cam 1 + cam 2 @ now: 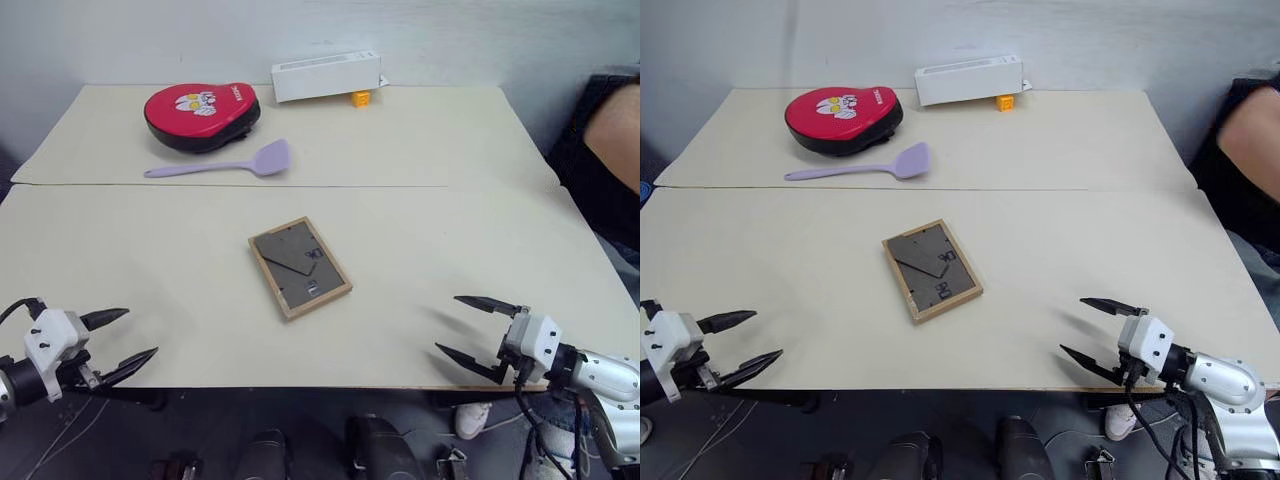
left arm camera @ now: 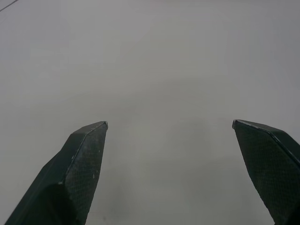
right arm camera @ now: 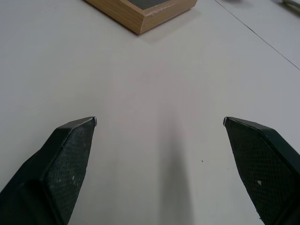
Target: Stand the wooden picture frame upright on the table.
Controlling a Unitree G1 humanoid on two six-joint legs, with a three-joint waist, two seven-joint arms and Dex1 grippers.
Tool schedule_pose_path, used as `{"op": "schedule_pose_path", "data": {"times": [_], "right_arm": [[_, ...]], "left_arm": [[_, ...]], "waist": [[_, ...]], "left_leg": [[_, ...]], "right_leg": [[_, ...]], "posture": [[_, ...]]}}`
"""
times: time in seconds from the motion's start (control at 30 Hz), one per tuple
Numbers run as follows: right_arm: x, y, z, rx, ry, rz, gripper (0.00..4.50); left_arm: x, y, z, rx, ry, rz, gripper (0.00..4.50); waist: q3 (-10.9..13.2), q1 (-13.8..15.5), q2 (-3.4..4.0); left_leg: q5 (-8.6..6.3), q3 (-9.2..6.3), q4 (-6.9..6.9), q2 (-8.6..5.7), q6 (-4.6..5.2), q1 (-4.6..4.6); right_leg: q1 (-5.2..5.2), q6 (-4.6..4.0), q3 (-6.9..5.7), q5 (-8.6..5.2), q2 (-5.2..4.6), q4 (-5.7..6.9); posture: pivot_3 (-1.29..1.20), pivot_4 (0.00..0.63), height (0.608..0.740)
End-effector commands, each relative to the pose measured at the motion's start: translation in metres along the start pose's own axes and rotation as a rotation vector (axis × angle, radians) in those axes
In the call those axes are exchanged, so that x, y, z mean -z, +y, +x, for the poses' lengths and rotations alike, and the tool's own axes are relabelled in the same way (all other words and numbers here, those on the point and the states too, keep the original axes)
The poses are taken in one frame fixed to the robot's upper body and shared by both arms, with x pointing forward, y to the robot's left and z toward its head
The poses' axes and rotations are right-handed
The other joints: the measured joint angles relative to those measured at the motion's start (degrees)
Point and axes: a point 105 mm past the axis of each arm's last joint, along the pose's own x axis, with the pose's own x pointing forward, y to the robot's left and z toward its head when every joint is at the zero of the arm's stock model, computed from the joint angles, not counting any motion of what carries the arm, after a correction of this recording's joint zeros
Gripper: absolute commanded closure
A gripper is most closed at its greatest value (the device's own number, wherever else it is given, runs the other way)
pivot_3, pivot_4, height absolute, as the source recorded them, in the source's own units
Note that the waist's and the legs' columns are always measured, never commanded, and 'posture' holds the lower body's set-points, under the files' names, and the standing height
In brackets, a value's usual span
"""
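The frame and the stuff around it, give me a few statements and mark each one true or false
1. The frame lies flat on the table, back side up. True.
2. The right gripper is shut on the frame. False: it is open and apart from the frame, near the table's front edge.
3. The left gripper is open and holds nothing. True.
4. The purple spatula rests on top of the frame. False: it lies farther back, beside the red pad.
5. The white box sits at the far edge of the table. True.
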Motion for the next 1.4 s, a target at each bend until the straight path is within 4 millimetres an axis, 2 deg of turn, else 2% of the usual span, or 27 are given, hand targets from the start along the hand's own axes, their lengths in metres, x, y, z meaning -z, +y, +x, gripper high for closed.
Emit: {"op": "schedule_pose_path", "data": {"times": [0.03, 0.13, 0.27, 0.3, 0.37, 0.4, 0.5, 0.63, 0.73, 0.77, 0.8, 0.93, 1.2, 1.4], "right_arm": [[-0.004, -0.002, 0.001, 0.0, -0.021, -0.024, 0.01], [-0.009, -0.01, 0.01, 0.026, -0.054, -0.014, 0.01], [-0.023, -0.019, 0.035, 0.006, -0.105, 0.013, 0.01], [-0.025, -0.023, 0.043, 0.002, -0.11, 0.021, 0.19], [-0.028, -0.029, 0.06, 0.001, -0.111, 0.025, 0.62], [-0.029, -0.036, 0.076, 0.008, -0.107, -0.01, 0.93], [-0.029, -0.046, 0.108, -0.006, -0.084, -0.049, 1.93], [-0.033, -0.054, 0.143, -0.009, -0.079, -0.072, 3.32], [-0.036, -0.047, 0.16, -0.056, -0.085, -0.097, 4.3], [-0.037, -0.044, 0.165, -0.069, -0.09, -0.098, 4.47], [-0.038, -0.042, 0.169, -0.075, -0.093, -0.099, 4.5], [-0.048, -0.022, 0.179, -0.142, -0.137, -0.085, 4.5], [-0.048, 0.009, 0.165, -0.184, -0.13, -0.035, 4.5], [-0.046, 0.02, 0.154, -0.167, -0.106, 0.013, 4.5]], "left_arm": [[-0.011, 0.005, -0.003, -0.043, -0.041, 0.054, 0.0], [-0.015, 0.005, 0.002, -0.054, -0.063, 0.008, 0.0], [-0.03, -0.01, 0.022, 0.011, -0.107, -0.028, 0.0], [-0.031, -0.013, 0.032, 0.015, -0.086, -0.016, 0.19], [-0.036, -0.013, 0.05, -0.012, -0.076, -0.027, 0.59], [-0.047, -0.011, 0.068, -0.042, -0.117, -0.03, 0.9], [-0.066, -0.01, 0.099, -0.09, -0.164, -0.085, 1.81], [-0.06, -0.018, 0.133, -0.079, -0.068, -0.169, 3.04], [-0.061, -0.029, 0.149, -0.041, -0.052, -0.165, 3.9], [-0.064, -0.034, 0.154, -0.022, -0.065, -0.171, 4.13], [-0.067, -0.038, 0.158, -0.01, -0.072, -0.176, 4.49], [-0.072, -0.052, 0.168, 0.036, -0.083, -0.184, 4.49], [-0.077, -0.055, 0.168, 0.064, -0.085, -0.177, 4.49], [-0.077, -0.057, 0.167, 0.088, -0.086, -0.169, 4.49]], "waist": [[0.0, 0.0, 0.0], [0.0, 0.0, 0.0], [0.0, -0.1, -0.01], [0.0, -0.1, 0.0], [0.0, 0.0, 0.02], [0.0, 0.0, 0.04], [0.0, 0.0, -0.01], [0.0, -0.1, -0.02], [0.0, -0.4, -0.02], [0.0, -0.5, -0.02], [0.0, -0.4, -0.02], [0.0, -0.2, -0.02], [0.0, 0.1, -0.01], [0.0, 0.1, -0.01]], "left_leg": [[0.0, 0.0, 0.0, 0.0, 0.0, 0.0], [0.0, 0.0, 0.01, 0.0, 0.0, 0.02], [0.01, 0.01, 0.02, 0.0, -0.01, 0.04], [0.01, 0.0, 0.03, 0.0, -0.01, 0.03], [0.04, -0.01, 0.03, 0.0, -0.07, 0.03], [0.11, -0.02, 0.03, -0.01, -0.19, 0.01], [0.13, -0.03, 0.28, -0.09, -0.18, -0.06], [0.22, 0.0, 0.23, -0.06, -0.34, -0.18], [0.21, 0.11, 0.25, -0.07, -0.32, -0.21], [0.21, 0.11, 0.27, -0.07, -0.31, -0.21], [0.21, 0.11, 0.28, -0.06, -0.31, -0.21], [0.22, 0.07, 0.48, -0.02, -0.34, -0.21], [0.18, -0.05, 0.59, -0.01, -0.36, -0.21], [0.16, -0.05, 0.59, -0.02, -0.37, -0.21]], "right_leg": [[0.0, 0.0, 0.0, 0.0, 0.0, 0.0], [0.01, 0.0, 0.0, 0.0, 0.0, 0.01], [0.01, 0.0, 0.03, 0.0, 0.0, 0.08], [0.0, 0.0, 0.02, 0.0, 0.0, 0.09], [-0.02, 0.0, 0.01, 0.0, 0.0, 0.11], [-0.02, 0.0, 0.0, 0.0, 0.0, 0.11], [-0.05, 0.06, -0.03, 0.04, -0.01, 0.32], [-0.17, 0.07, -0.03, 0.04, 0.09, 0.48], [-0.21, 0.1, 0.02, 0.05, 0.1, 0.46], [-0.21, 0.1, 0.01, 0.05, 0.1, 0.46], [-0.21, 0.1, 0.0, 0.05, 0.1, 0.46], [-0.19, 0.1, -0.03, 0.05, 0.1, 0.55], [-0.1, 0.1, -0.1, 0.05, 0.09, 0.53], [-0.1, 0.1, -0.1, 0.05, 0.09, 0.47]], "posture": [[0.0, 0.15, 0.74], [0.0, 0.15, 0.74], [0.0, 0.15, 0.74], [0.0, 0.15, 0.74], [0.0, 0.15, 0.74], [0.0, 0.15, 0.74], [0.0, 0.15, 0.74], [0.0, 0.15, 0.74], [0.0, 0.15, 0.74], [0.0, 0.15, 0.74], [0.0, 0.15, 0.74], [0.0, 0.15, 0.74], [0.0, 0.15, 0.74], [0.0, 0.15, 0.74]]}}
